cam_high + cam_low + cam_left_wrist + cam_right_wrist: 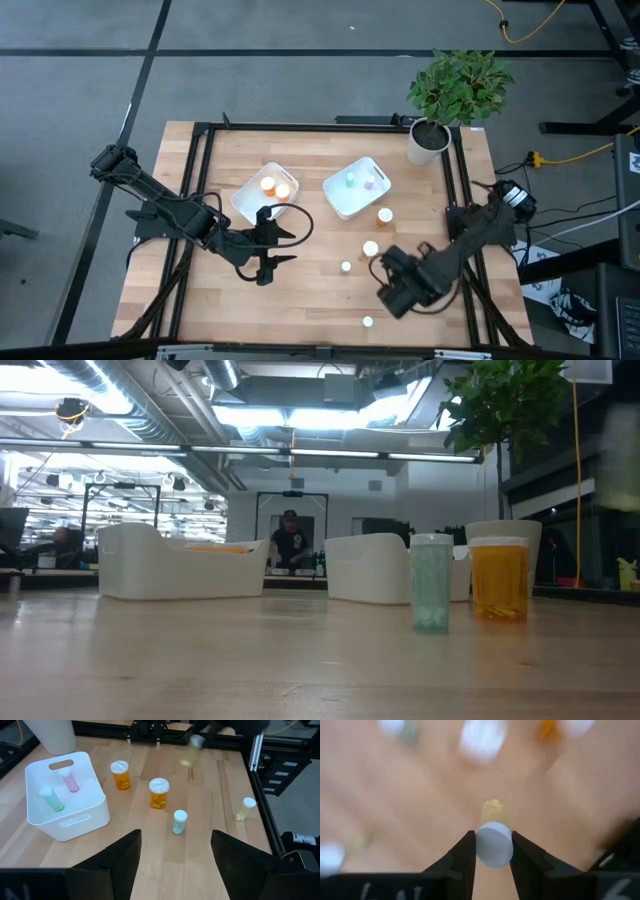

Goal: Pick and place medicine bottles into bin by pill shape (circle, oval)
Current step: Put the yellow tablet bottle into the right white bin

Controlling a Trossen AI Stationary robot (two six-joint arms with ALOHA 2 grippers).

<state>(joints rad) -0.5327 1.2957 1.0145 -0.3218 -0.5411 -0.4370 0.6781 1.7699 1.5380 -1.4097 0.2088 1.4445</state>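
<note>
1. Two hands work: the right hand (493, 851) is clamped on a small pale-capped bottle (494, 842).
2. Just ahead of the left hand (175, 855), whose fingers are spread, four bottles stand on the tabletop (210, 795).
3. Beside it, the white bin (65, 815) holds two.

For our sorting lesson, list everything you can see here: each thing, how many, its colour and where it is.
bins: two, white, mid-table.
binned bottles: two orange in one bin; one pale green and one pink in the other.
loose bottles: four on the table; two orange, one pale green, one yellowish.
held bottle: one, white cap.
plant: one, green, white pot, table corner.
people: two, in the room behind.
left hand: open, beside the orange-bottle bin.
right hand: shut on the held bottle.
</note>
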